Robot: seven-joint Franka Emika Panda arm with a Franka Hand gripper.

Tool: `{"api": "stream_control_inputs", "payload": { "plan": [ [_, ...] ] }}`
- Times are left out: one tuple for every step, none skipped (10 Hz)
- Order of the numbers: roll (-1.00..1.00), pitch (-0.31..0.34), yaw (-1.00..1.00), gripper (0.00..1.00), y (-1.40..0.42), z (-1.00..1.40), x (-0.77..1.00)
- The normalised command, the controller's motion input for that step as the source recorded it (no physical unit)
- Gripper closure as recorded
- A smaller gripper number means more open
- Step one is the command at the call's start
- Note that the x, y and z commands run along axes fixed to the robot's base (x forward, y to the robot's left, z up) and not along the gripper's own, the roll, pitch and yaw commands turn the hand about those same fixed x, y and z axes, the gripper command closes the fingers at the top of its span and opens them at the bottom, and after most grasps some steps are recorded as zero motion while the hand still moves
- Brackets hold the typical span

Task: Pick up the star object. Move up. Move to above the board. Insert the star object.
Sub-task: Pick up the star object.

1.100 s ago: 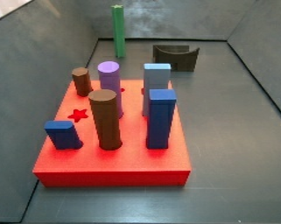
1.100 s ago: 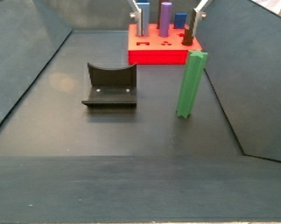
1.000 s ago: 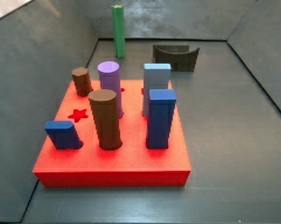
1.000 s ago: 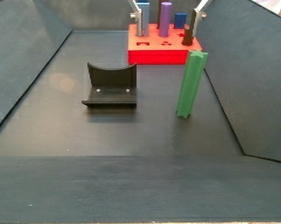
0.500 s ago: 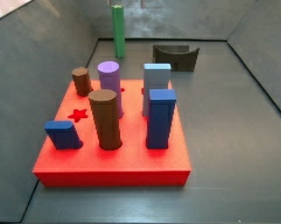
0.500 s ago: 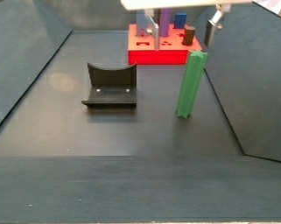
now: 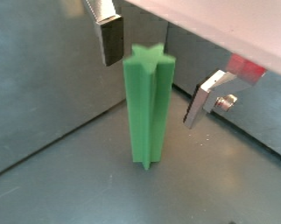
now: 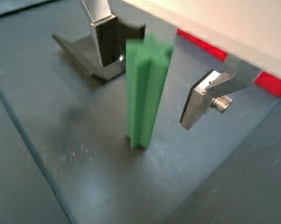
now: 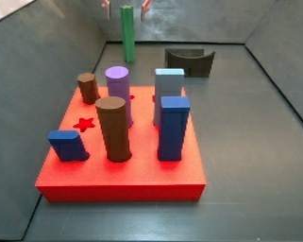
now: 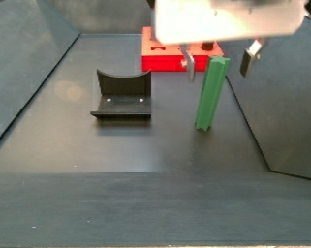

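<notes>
The star object (image 7: 147,105) is a tall green peg with star-profile sides, standing upright on the dark floor; it shows in both wrist views (image 8: 147,92) and both side views (image 9: 127,34) (image 10: 212,93). My gripper (image 7: 154,74) is open and sits above its top, one silver finger (image 7: 108,37) on each side, not touching it. In a side view the gripper (image 10: 223,58) hangs over the peg. The board (image 9: 116,170) is a flat red block with several pegs in it and an open star-shaped hole (image 9: 83,123); it also shows in a side view (image 10: 151,61).
A dark grey curved block (image 10: 121,95) lies on the floor beside the star object, also seen in a side view (image 9: 189,60). Brown, purple and blue pegs (image 9: 173,127) stand in the board. Grey walls enclose the floor.
The gripper has come from over the board to above the star object and lowered around its top. The peg and board have not moved.
</notes>
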Motion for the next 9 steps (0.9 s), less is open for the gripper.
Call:
{"api": "stream_control_inputs", "payload": {
  "plan": [
    [0.00, 0.000, 0.00, 0.00, 0.00, 0.00, 0.00],
    [0.00, 0.000, 0.00, 0.00, -0.03, 0.00, -0.05],
    [0.00, 0.000, 0.00, 0.00, -0.09, 0.00, 0.00],
    [0.00, 0.000, 0.00, 0.00, -0.15, -0.05, -0.09],
    [0.00, 0.000, 0.00, 0.00, -0.06, 0.00, -0.13],
    [-0.01, 0.000, 0.00, 0.00, 0.00, 0.00, 0.00],
    [0.00, 0.000, 0.00, 1.00, 0.00, 0.00, 0.00],
    [0.00, 0.000, 0.00, 1.00, 0.00, 0.00, 0.00],
    [0.00, 0.000, 0.00, 1.00, 0.00, 0.00, 0.00]
  ]
}}
